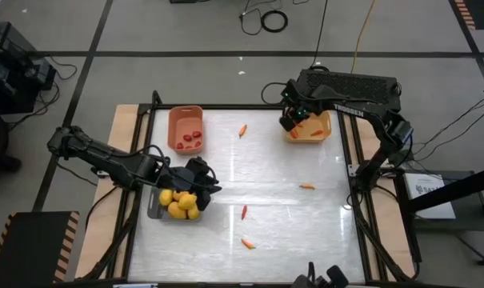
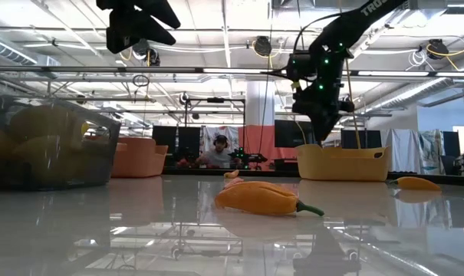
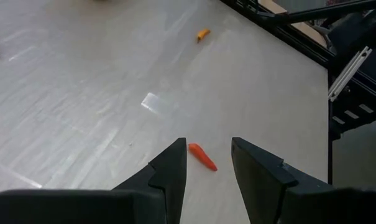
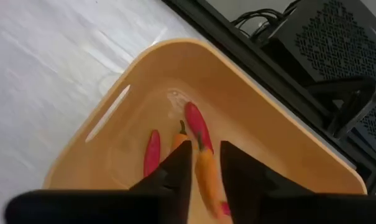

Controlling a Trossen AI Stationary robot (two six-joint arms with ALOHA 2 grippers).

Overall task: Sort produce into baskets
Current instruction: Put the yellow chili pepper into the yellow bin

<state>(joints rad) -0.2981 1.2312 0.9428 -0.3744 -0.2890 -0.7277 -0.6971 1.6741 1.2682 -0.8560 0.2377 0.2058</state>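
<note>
**Ann:** Produce everywhere on this glossy white table (image 1: 290, 216) — orange peppers lie loose across it, one big in the low view (image 2: 264, 198), with a person seated among monitors in the room behind.

**Bo:** Right gripper (image 4: 204, 163) hangs over the yellow-orange basket (image 4: 281, 149), fingers slightly parted around an orange pepper (image 4: 206, 177); whether they grip it, I cannot tell. Red peppers lie beneath.

**Ann:** Left gripper (image 3: 209, 165) hovers beside the grey basket (image 1: 155, 210) of yellow fruits (image 1: 180, 204), jaws apart and empty, a small pepper (image 3: 202, 157) on the table between them. Salmon basket (image 1: 186, 128) holds dark red pieces.
</note>
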